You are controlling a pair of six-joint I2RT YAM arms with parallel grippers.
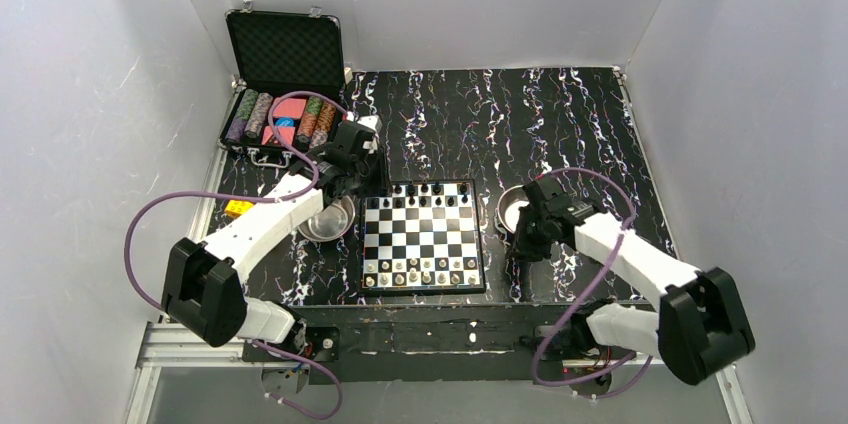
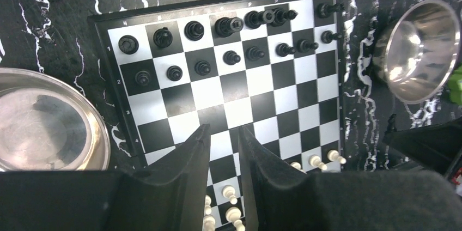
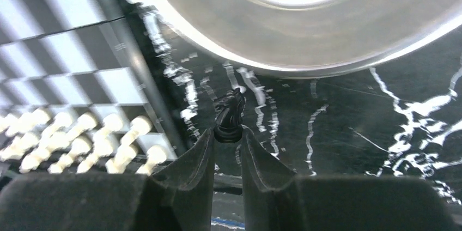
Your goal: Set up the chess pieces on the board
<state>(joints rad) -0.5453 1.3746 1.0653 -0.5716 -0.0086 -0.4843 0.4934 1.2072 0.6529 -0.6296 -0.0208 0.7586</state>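
Gripping a black knight (image 3: pixel 229 115) by its base, the right hand (image 3: pixel 228 139) has both fingers closed tight on the piece, and the horse's head pokes out past the fingertips. Under it lies the dark marbled table (image 3: pixel 354 133), though I can't tell whether the knight touches it. Just beyond curves the wall of the right steel bowl (image 3: pixel 305 40), and the board (image 3: pixel 71 51) shows its rim off to the side. So the knight sits off the board, between bowl and board edge.

Over to the left hand (image 2: pixel 224 141) — fingers a narrow gap apart, nothing between them, poised above the board with the checks spread out below. The black pieces (image 2: pixel 232 56) stand in two rows along the far end, pawns in front, taller pieces behind. The white pieces (image 2: pixel 318 160) line the near end, partly hidden by the fingers. The left steel bowl (image 2: pixel 49 122) rests just beside the board on that side.

Farther out at the table's far left corner, a black case (image 1: pixel 285 54) stands open — striped poker chips (image 1: pixel 260 116) racked in its tray.
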